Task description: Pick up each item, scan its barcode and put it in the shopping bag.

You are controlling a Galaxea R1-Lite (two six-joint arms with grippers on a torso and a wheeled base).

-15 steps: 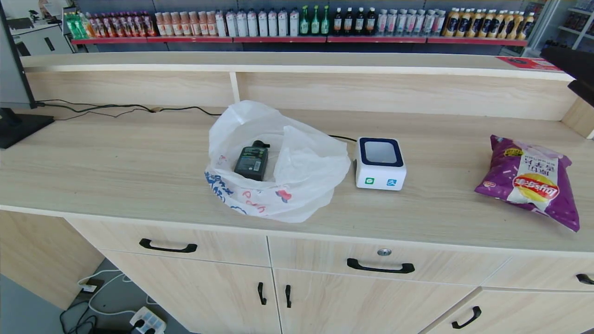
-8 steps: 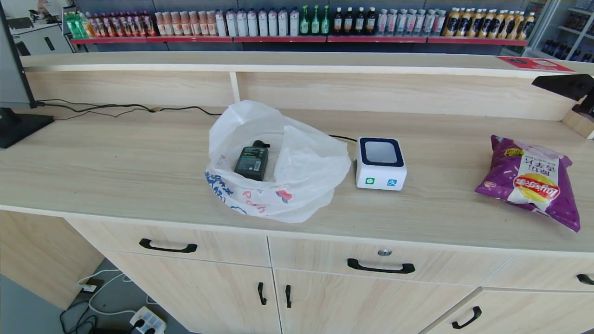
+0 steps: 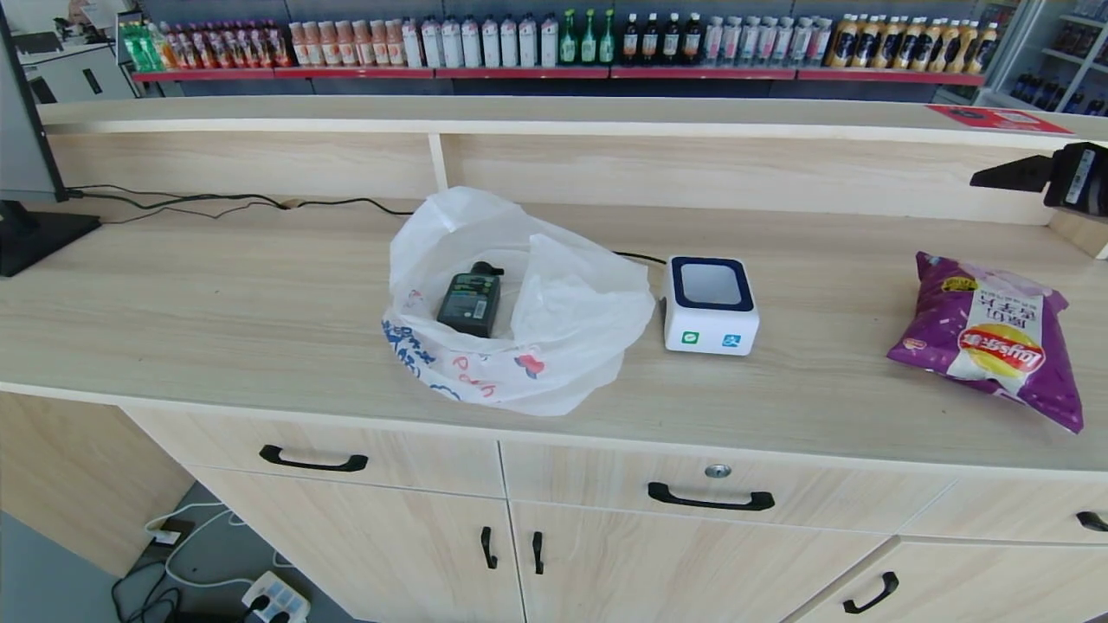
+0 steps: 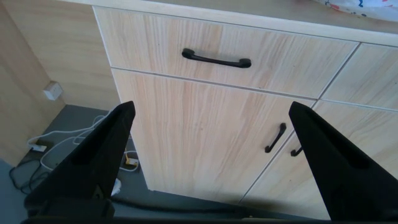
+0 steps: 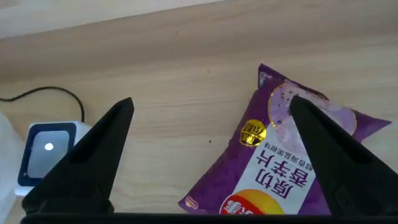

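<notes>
A purple chip bag [image 3: 991, 337] lies flat at the right end of the wooden counter [image 3: 260, 294]. My right gripper [image 3: 995, 177] hangs open in the air above and behind it; in the right wrist view its fingers [image 5: 87, 162] spread wide over the chip bag [image 5: 267, 168], holding nothing. A white shopping bag [image 3: 554, 329] sits open mid-counter with a dark bottle-like item [image 3: 470, 301] inside. The white scanner [image 3: 710, 303] with its dark-framed window stands just right of the shopping bag, and the scanner [image 5: 46, 152] appears beside the right gripper's finger. My left gripper [image 4: 211, 162] is open, low in front of the cabinet.
A raised back ledge [image 3: 554, 130] borders the counter's far side. Cables [image 3: 216, 203] and a monitor base [image 3: 39, 234] occupy the far left. Below are drawers with black handles [image 4: 216, 59]. Bare counter lies between the scanner and the chip bag.
My right gripper has come further into the head view from the right edge, moving left and lower toward the space above the chip bag. Nothing on the counter has moved.
</notes>
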